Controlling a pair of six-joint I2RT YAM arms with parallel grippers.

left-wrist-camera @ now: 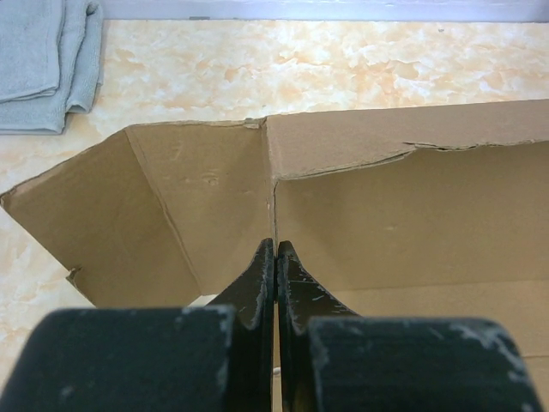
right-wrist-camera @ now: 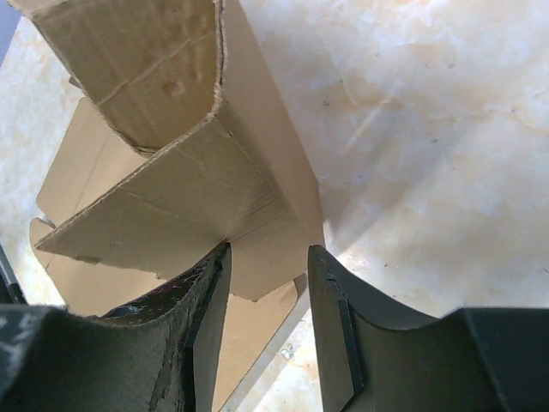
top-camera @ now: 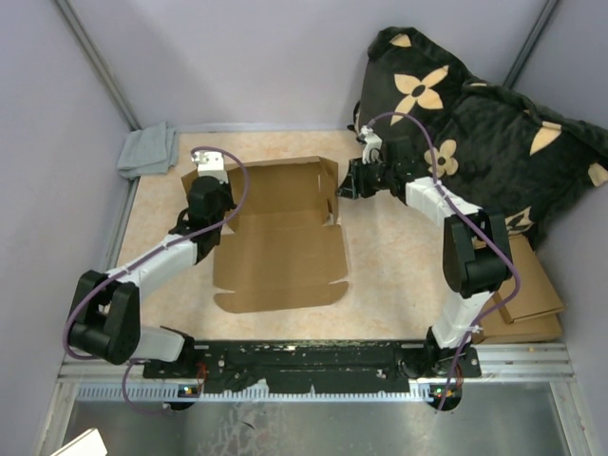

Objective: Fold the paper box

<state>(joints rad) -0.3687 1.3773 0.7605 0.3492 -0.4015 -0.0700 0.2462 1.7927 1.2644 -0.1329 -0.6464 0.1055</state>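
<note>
Plain brown die-cut cardboard paper box [top-camera: 280,256]: lies left of centre on the marbled peach surface [top-camera: 389,266], partly folded. Near panel flat, with rounded tabs at its near corners; far part raised as a long wall along the back, with a short side flap turned up at each end.

Left jaws: clenched tight, no gap between the black fingers [left-wrist-camera: 257,283], nothing held between them. Sit inside the far-left corner of the paper box [left-wrist-camera: 386,223], tips pointing at the vertical crease where the left side flap meets the back wall, and very near or touching it; contact cannot be told for sure. Left flap splays outward, leaning away over the surface [left-wrist-camera: 300,60].

Right jaws: released, standing partway apart at the far-right end of the paper box [right-wrist-camera: 171,189]. Lower corner of the right side flap sits in the gap. One of the fingers [right-wrist-camera: 197,326] rests against the cardboard; the other stands clear of it, over bare surface [right-wrist-camera: 429,129]. No squeeze on the flap visible.

Folded grey cloth [top-camera: 147,150]: lies in the far-left corner of the surface, well apart from the box, seen also at the upper left of the left wrist view [left-wrist-camera: 43,60].

Black cushion with tan flowers [top-camera: 475,123]: leans in the far-right corner, behind the right arm [top-camera: 446,204].

Stacked thicker brown cardboard pieces [top-camera: 532,294]: rest at the right edge, below the cushion.
</note>
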